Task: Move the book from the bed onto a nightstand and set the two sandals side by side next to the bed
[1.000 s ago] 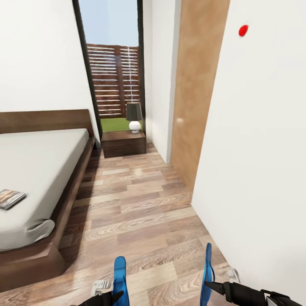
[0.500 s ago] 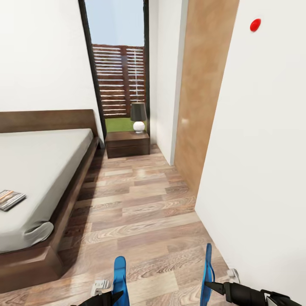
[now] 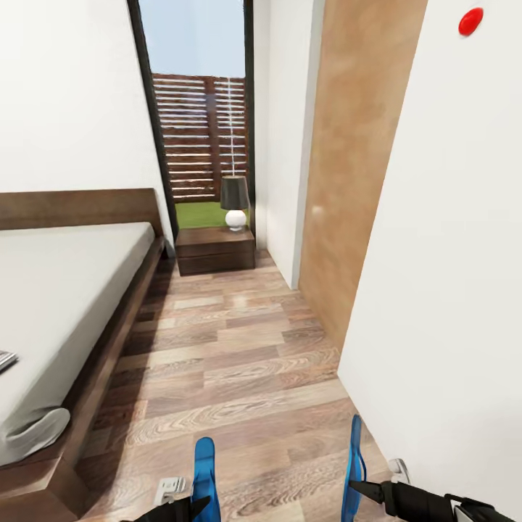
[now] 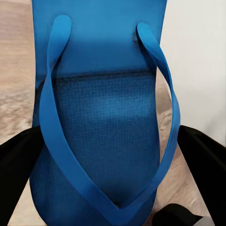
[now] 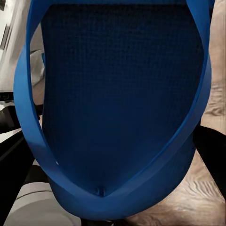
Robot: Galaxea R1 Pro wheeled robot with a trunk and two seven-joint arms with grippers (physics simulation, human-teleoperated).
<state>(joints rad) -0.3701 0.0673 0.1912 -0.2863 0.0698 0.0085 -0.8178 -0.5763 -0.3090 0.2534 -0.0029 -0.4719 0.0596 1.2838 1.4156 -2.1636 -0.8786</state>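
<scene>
Left hand (image 3: 190,507) clamped on one blue sandal (image 3: 205,475), sandal standing on edge, pointing up and forward at the bottom of the head view. Left wrist view: dark fingers (image 4: 16,165) flank both sides of that sandal's sole (image 4: 101,122), straps meeting in a V near the camera.

Right hand (image 3: 360,491) clamped on the second sandal (image 3: 354,464), also on edge, just beside the white wall (image 3: 449,290). Right wrist view: dark blue sole (image 5: 117,99) close to the lens, strap looping round it.

Both sandals held over the wood-plank floor (image 3: 239,348), apart from each other, roughly parallel.

Bed (image 3: 65,290) to the left, grey mattress, dark frame and headboard. Book (image 3: 4,359) only a sliver at the left edge, lying on the mattress. Cover not readable.

Nightstand (image 3: 214,249) at the far end of the floor, beside the headboard, under the tall window (image 3: 199,109). Lamp (image 3: 234,201) with dark shade and white base on top. Brown door (image 3: 348,167) on the right wall. Red dot (image 3: 470,21) high on the wall.
</scene>
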